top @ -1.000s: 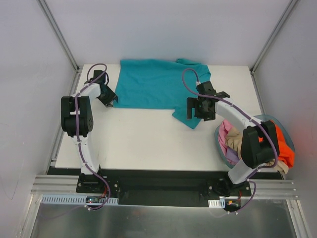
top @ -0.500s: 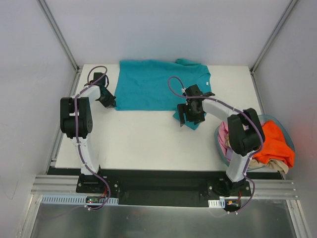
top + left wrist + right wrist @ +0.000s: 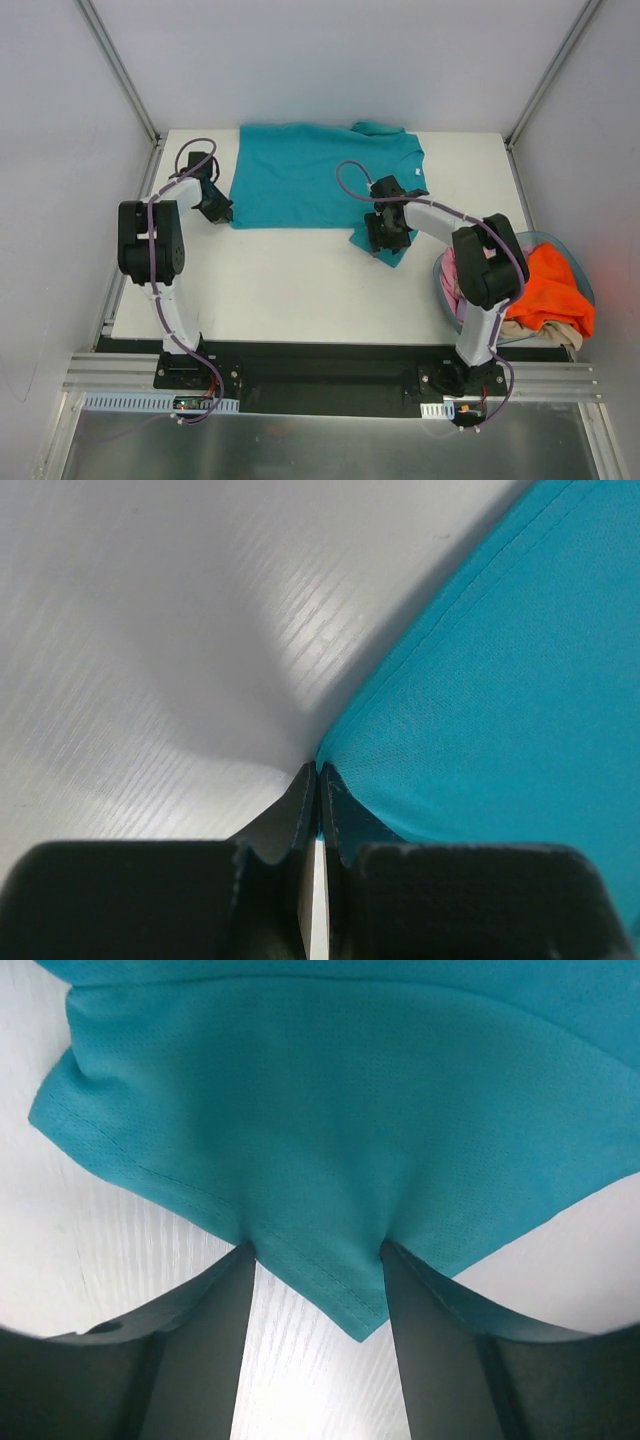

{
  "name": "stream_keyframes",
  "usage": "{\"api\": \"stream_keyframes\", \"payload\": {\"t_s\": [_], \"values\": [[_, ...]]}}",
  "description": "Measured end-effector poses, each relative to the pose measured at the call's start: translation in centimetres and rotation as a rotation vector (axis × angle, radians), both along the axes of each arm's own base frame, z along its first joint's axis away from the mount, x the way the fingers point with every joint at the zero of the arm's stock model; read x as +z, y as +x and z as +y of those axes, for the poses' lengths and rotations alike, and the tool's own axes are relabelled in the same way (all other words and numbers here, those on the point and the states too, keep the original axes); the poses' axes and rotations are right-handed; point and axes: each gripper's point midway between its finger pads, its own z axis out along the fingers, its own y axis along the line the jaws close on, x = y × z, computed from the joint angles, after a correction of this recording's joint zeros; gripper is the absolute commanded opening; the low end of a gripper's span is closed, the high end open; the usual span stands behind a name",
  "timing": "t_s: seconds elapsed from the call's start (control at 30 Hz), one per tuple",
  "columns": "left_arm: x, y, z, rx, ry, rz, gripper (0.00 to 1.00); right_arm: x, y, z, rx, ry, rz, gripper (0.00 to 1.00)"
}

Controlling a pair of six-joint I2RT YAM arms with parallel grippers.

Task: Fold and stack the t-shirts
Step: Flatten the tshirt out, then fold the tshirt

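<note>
Teal t-shirt (image 3: 300, 170) lies spread flat across the far side of the white table (image 3: 270, 290). The left gripper (image 3: 318, 772) is pinched tight on its near-left hem corner. The right gripper (image 3: 315, 1250) stands partly wide, fingers astride a sleeve tip.

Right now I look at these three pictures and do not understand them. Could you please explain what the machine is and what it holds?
These are two robot arms bolted to a white table. The wide picture looks down from above; the two close ones come from wrist cameras. A teal t-shirt lies flat on the table, and a basket at the right holds more clothes. The left gripper is shut on one corner of the shirt. The right gripper is open, its fingers on either side of another corner.
</note>
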Motion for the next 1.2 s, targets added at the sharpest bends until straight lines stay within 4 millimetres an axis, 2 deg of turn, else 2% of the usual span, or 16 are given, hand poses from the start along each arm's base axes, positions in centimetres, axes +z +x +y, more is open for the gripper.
{"api": "stream_keyframes", "payload": {"t_s": [0.1,0.13,0.17,0.23,0.3,0.4,0.47,0.57,0.63,0.77,0.87,0.93,1.1,1.2], "values": [[-0.1,-1.5,0.1,0.004,0.008,0.014,0.0,-0.1,-1.7,-0.3,0.002,-0.009,-0.004,0.37],[-0.1,-2.2,0.2,0.007,0.013,0.02,0.0,-0.1,-2.5,-0.3,0.003,-0.011,0.001,0.21],[-0.1,-3.1,0.3,0.009,0.018,0.028,0.0,-0.2,-3.3,-0.4,0.001,-0.011,0.007,0.12],[-0.2,-4.7,0.3,0.014,0.021,0.04,0.0,-0.2,-4.9,-0.4,-0.001,-0.005,0.017,0.01],[-0.1,-6.7,0.3,0.018,0.022,0.049,0.0,-0.2,-7.2,-0.4,0.0,0.007,0.039,0.01],[-0.1,-11.0,0.4,0.035,0.032,0.068,0.0,0.4,-11.5,-0.4,0.032,0.006,0.081,0.01],[0.4,-14.3,0.5,0.06,0.04,0.065,0.0,1.5,-13.8,-0.3,0.066,0.013,0.088,0.01],[1.5,-17.9,0.6,0.1,0.038,0.008,0.0,3.7,-15.9,-0.1,0.087,0.054,0.073,0.01],[2.0,-19.2,0.4,0.121,0.023,-0.038,0.0,4.9,-16.6,-0.1,0.086,0.082,0.062,0.01],[2.6,-20.6,-0.1,0.146,-0.014,-0.085,0.0,6.7,-17.6,-0.5,0.088,0.118,0.049,0.01],[3.6,-20.4,-0.2,0.153,-0.026,-0.12,0.0,8.0,-17.3,-0.7,0.089,0.12,0.04,0.01],[4.2,-20.0,-0.2,0.156,-0.027,-0.13,0.0,9.0,-16.1,-0.7,0.071,0.129,0.021,0.01],[6.5,-16.7,-0.2,0.156,-0.03,-0.148,0.0,11.4,-10.6,-0.5,0.011,0.139,-0.047,0.01],[7.2,-14.1,-0.1,0.156,-0.031,-0.141,0.0,12.2,-6.5,0.1,0.0,0.13,-0.074,0.01]]}}
